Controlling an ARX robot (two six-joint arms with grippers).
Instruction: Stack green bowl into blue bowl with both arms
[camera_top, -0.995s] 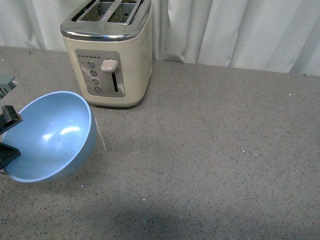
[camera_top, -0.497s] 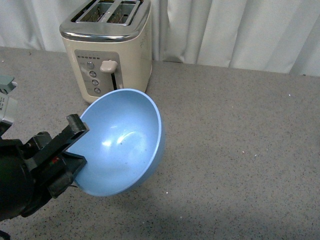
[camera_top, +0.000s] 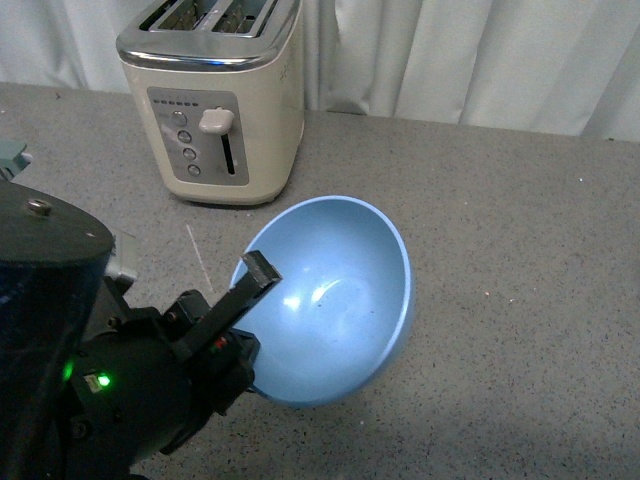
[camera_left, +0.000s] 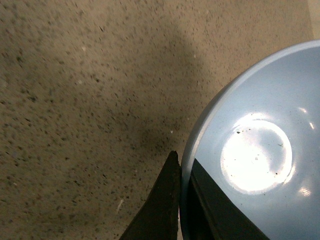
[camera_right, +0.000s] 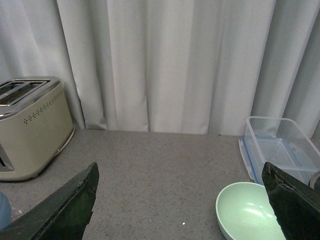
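Entered at centre of the front view: blue bowl (camera_top: 335, 300), tilted, inside turned toward the camera, glare spot on its floor. Pinched at the rim, seven o'clock side, by left gripper (camera_top: 250, 305), narrow, one finger inside the bowl and one outside; same grip logged in the left wrist view (camera_left: 183, 200), rim caught between the two dark fingers (camera_left: 159, 212). Cannot tell whether the bowl's underside touches the countertop (camera_top: 500, 250) or hangs just above it. Entered at seven to eight o'clock: left arm (camera_top: 60, 350), black, bulky, small green light lit on its body. Entered at eleven o'clock: cream toaster (camera_top: 215, 100), chrome top, lever and buttons facing the camera, apart from the bowl. Entered from twelve to two o'clock: pale curtain (camera_top: 450, 60) behind the counter. Entered in the right wrist view: right gripper (camera_right: 180, 172), spread wide, holding nothing; green bowl (camera_right: 247, 217), upright on the counter, near one finger, not touched; clear plastic container (camera_right: 280, 145) just beside the green bowl, on its curtain side.
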